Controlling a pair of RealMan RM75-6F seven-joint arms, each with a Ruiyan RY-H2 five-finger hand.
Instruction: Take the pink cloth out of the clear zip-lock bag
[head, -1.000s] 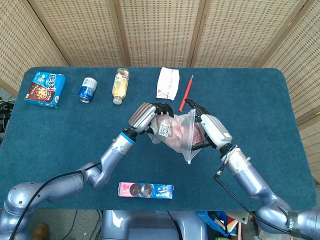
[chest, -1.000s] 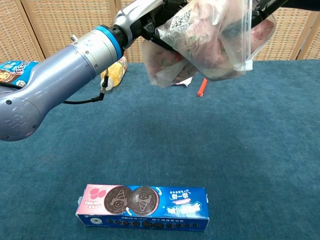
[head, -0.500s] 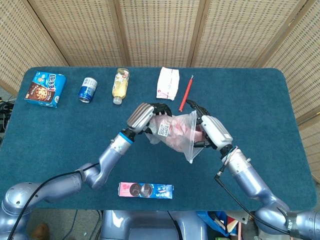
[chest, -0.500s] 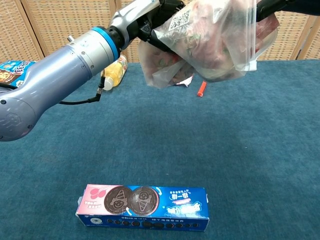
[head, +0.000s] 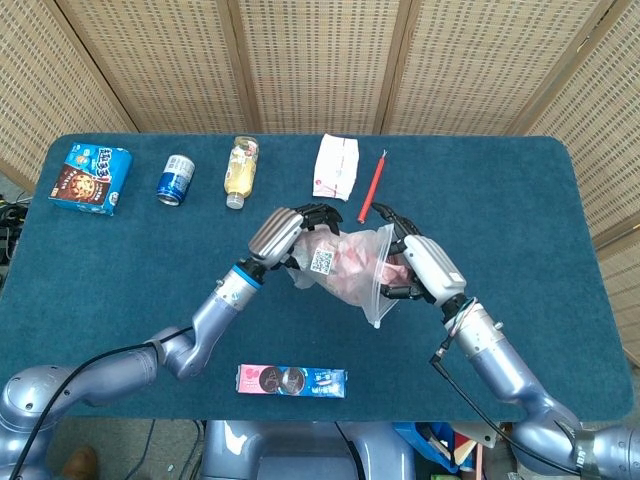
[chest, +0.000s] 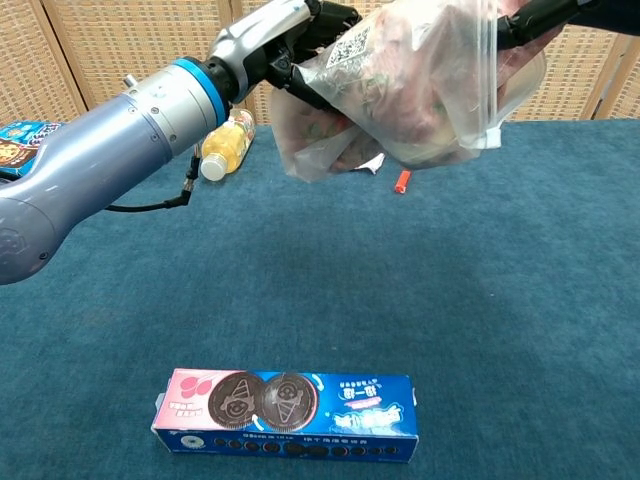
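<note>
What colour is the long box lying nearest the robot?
The long box is pink at one end and blue along the rest, with dark round biscuits pictured; the chest view shows it best.

Bright, even daylight-like lighting, soft faint shadows on the blue table (head: 520, 230), mild glare on the clear zip-lock bag (chest: 430, 90), both views sharp, slight wide-angle bowing in the head view.

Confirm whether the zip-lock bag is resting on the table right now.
No, the zip-lock bag hangs in the air, held by the left hand and right hand.

Along the blue worktop (head: 120, 280) (far edge): snack box (head: 92, 179), can (head: 176, 180), bottle (head: 241, 171), white packet (head: 337, 167), red pen (head: 372, 186); cookie box (head: 291, 381) nearer
</note>
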